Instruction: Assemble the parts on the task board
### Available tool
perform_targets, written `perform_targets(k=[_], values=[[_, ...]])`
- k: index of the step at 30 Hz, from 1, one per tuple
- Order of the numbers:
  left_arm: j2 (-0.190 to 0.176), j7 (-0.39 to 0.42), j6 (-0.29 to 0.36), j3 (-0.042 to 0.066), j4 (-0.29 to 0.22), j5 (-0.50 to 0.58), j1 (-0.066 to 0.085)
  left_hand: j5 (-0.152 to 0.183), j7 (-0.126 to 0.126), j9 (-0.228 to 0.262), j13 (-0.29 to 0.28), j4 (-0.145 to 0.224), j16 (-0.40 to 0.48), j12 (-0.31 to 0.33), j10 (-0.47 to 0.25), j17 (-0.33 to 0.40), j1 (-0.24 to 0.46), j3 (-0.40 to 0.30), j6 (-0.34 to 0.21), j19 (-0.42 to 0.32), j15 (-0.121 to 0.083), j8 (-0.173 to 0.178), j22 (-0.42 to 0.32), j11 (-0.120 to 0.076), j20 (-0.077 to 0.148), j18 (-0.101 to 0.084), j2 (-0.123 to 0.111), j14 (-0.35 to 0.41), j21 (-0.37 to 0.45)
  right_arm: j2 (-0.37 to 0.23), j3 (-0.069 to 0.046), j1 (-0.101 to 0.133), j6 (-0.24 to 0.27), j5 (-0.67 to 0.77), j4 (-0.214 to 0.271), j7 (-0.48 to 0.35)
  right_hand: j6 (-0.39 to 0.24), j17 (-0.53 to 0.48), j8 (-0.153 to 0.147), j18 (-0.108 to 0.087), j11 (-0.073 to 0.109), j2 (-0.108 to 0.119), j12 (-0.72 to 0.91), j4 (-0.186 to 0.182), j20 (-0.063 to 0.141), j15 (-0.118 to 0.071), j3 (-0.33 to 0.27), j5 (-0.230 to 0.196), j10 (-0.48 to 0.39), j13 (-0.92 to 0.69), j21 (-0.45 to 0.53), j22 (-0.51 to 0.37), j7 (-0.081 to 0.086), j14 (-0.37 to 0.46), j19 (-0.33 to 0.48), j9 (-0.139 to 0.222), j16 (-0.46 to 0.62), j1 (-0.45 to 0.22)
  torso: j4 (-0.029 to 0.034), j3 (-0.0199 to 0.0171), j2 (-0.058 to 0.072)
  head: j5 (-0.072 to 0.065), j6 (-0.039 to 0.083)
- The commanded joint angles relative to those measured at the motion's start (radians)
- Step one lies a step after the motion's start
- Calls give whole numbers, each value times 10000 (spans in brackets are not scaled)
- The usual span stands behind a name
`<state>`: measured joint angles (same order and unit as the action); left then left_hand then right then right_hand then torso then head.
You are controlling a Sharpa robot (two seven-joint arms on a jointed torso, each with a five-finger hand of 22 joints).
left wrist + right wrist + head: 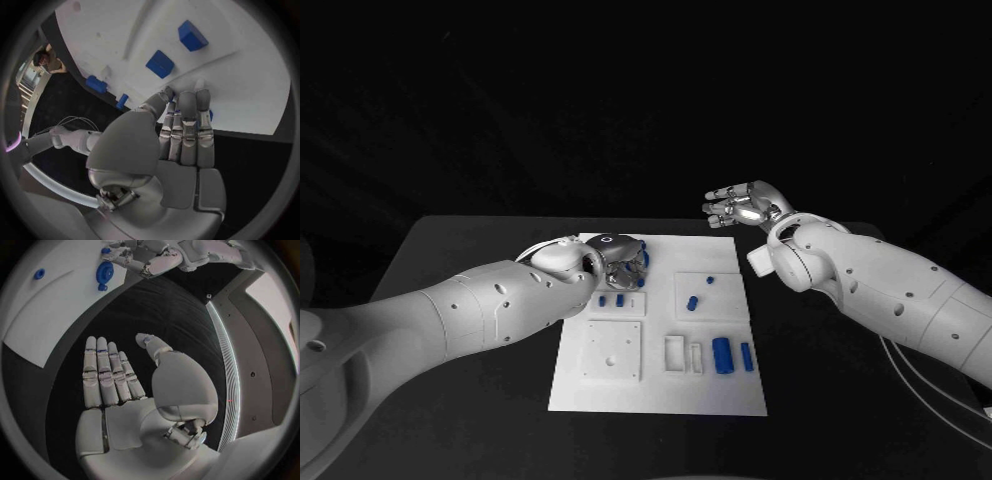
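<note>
Head view: left hand (620, 262) presses on task board (661, 390) parts, grip unclear; right hand (740, 208) spread, apart.

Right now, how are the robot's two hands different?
The left hand is down over the white task board, among the blue parts, while the right hand is lifted up beyond the board's far corner, above the black table. The left hand's fingers reach onto the board; whether they hold a part cannot be told. The right hand's fingers are stretched out and hold nothing. Both are silver hands on white arms.
</note>
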<state>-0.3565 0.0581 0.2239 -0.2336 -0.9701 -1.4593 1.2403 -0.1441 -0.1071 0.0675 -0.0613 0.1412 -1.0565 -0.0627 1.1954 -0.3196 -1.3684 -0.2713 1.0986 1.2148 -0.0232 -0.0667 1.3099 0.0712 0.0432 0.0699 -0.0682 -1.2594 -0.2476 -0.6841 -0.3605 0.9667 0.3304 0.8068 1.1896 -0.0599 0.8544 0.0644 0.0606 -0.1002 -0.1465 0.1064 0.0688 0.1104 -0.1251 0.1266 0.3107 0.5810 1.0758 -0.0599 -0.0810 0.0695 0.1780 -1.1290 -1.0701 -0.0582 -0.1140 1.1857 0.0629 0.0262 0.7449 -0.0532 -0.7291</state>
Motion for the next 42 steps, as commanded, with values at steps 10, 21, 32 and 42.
perform_targets(k=[10,21,32,42], values=[[65,196,-2,-9,-56,108,-42,-11,-25,3,13,64,-186,48,75,10,-101,-47,64,-195,-18,23,205,-17,18,121,76,13,-336,14,-7,5,-157,80,15,-101,-32,-12,-41,-90,-5,-39,-44,-19,3,16,-16,16,-38,16,30,-12,-8,67,97,11,30,-36,11,-5,0,-50,-16],[71,73,-233,-8,-24,15,-42,8,76,27,9,19,-709,48,635,-186,-164,60,579,-146,-92,15,211,-185,80,104,323,-141,-587,7,-7,5,-175,81,11,-92,5,-12,-40,-88,-1,-34,-44,-19,4,15,16,23,-29,15,31,-12,-12,70,100,10,31,-43,17,5,1,-74,-18],[134,86,-256,-8,112,-22,-46,-61,220,136,-2,96,-1040,35,1314,-234,-359,392,1448,-53,-258,4,205,-434,238,70,783,-389,-916,30,-7,5,-182,82,5,-91,11,-12,-39,-87,-2,-35,-44,-22,2,16,18,24,-31,15,31,-12,-12,73,104,9,32,-46,8,7,0,-79,6],[76,44,104,-3,124,172,-49,-144,218,238,2,314,-943,41,1414,-181,-351,474,1485,-34,-307,31,184,-461,304,71,962,-559,-1062,25,-7,5,-174,83,9,-95,4,-12,-41,-86,1,-37,-41,-30,1,19,18,25,-24,15,33,-12,-13,80,111,10,34,-49,17,8,3,-81,24]])
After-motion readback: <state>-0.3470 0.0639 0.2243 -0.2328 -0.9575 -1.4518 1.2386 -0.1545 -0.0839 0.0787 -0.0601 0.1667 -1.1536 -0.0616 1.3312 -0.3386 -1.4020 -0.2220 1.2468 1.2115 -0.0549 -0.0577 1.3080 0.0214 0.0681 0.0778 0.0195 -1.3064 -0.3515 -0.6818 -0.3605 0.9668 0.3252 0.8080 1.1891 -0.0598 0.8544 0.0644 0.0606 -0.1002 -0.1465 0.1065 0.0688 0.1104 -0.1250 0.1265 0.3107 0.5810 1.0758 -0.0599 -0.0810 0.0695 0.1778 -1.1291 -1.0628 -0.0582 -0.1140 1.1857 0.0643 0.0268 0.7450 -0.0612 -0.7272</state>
